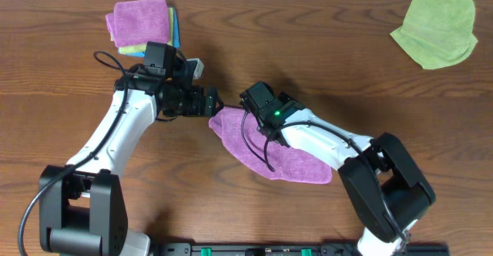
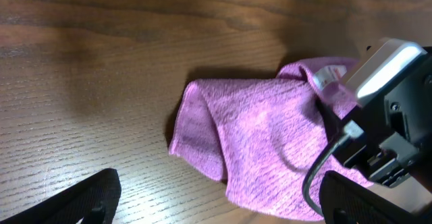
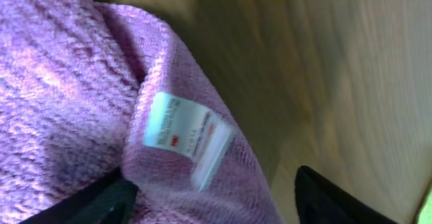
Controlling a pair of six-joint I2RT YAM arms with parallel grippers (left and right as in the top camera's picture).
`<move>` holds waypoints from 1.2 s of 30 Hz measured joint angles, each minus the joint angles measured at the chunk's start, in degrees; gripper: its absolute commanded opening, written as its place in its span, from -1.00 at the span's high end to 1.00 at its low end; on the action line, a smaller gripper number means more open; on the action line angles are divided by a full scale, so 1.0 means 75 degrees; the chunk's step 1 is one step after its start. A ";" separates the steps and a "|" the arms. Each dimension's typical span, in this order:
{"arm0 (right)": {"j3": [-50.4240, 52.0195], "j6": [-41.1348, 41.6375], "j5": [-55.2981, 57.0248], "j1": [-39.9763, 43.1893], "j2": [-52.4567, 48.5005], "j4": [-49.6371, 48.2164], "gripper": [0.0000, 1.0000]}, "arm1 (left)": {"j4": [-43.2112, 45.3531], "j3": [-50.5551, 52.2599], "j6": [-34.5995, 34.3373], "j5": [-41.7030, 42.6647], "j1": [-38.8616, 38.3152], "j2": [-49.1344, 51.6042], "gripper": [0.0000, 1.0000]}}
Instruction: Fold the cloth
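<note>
**Left to right, every place referred to the stack of folded cloths [image 1: 141, 21], which has a purple cloth on top.**

- **Left gripper [image 2: 226, 196].** You find it just right of the stack and a little nearer the arm bases. Its pincer is spread wide, with nothing held.
- **The cloth [image 1: 296, 162].** It lies on the table [image 1: 323, 63], further right of the stack and nearer the arm bases. It is a rumpled, loosely doubled strip.
  - Its long axis runs diagonally.
  - The narrow end points back toward the stack.
  - The broad end points away from the stack, toward the base of your right arm.
  - That arm crosses above the cloth's middle.
- **Right gripper [image 3: 216, 198].** It sits at the middle of the cloth's far long edge. Its fingers stand apart on either side of the hem that carries the white tag [image 3: 185, 137]. Bare wood shows between the hem and one finger, so nothing is clamped.
- **Lime-green cloth [image 1: 434, 28].** It lies crumpled far to the right of the stack, along the same far edge of the table.
</note>
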State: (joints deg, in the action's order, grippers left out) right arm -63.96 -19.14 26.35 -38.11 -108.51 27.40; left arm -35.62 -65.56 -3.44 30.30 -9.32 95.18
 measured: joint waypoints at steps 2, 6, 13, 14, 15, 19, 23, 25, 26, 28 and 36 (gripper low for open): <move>0.0000 -0.0026 0.0134 0.0000 -0.0026 -0.0041 -0.39 | 0.0003 0.0000 0.0023 0.0006 0.0000 0.0000 -0.91; 0.0000 -0.0111 0.0294 0.0000 -0.0052 -0.0146 -0.37 | 0.0000 0.0000 0.0041 0.0026 0.0000 0.0000 -0.90; 0.0000 -0.0408 0.0848 0.0003 -0.0076 -0.0615 -0.43 | 0.0000 0.0000 0.0041 0.0050 0.0000 0.0000 -0.91; 0.0000 -0.0460 0.0935 0.0012 -0.0076 -0.0731 -0.43 | 0.0000 0.0000 0.0041 0.0052 0.0000 0.0000 -0.90; -0.0003 -0.0498 0.1035 0.0038 -0.0076 -0.0863 -0.45 | 0.0000 0.0000 0.0041 0.0055 0.0000 0.0000 -0.90; -0.0006 -0.0597 0.1597 0.0341 -0.0079 -0.1594 -0.45 | 0.0006 0.0000 0.0041 0.0108 -0.0003 0.0000 -0.90; -0.0009 -0.0603 0.2060 0.0766 -0.0079 -0.1696 -0.43 | 0.0000 0.0000 0.0044 0.0111 -0.0003 0.0000 -0.90; -0.0015 -0.0621 0.2055 0.0825 -0.0079 -0.1268 -0.38 | 0.0006 0.0000 0.0041 0.0111 0.0000 0.0000 -0.90; -0.0015 -0.0638 0.1976 0.0819 -0.0082 -0.1110 -0.34 | 0.0012 0.0000 0.0041 0.0111 -0.0003 0.0000 -0.90; -0.0015 -0.0659 0.1722 0.0799 -0.0085 -0.0898 -0.31 | 0.0038 0.0000 0.0041 0.0114 -0.0003 0.0000 -0.90; -0.0015 -0.0568 0.0679 0.0801 -0.0085 -0.0560 0.57 | 0.0184 0.0000 0.0041 0.0111 -0.0012 0.0000 -0.91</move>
State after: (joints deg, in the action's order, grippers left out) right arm -64.07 -23.40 31.44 -32.10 -109.14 23.20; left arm -34.24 -65.56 -3.14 31.14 -9.41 95.18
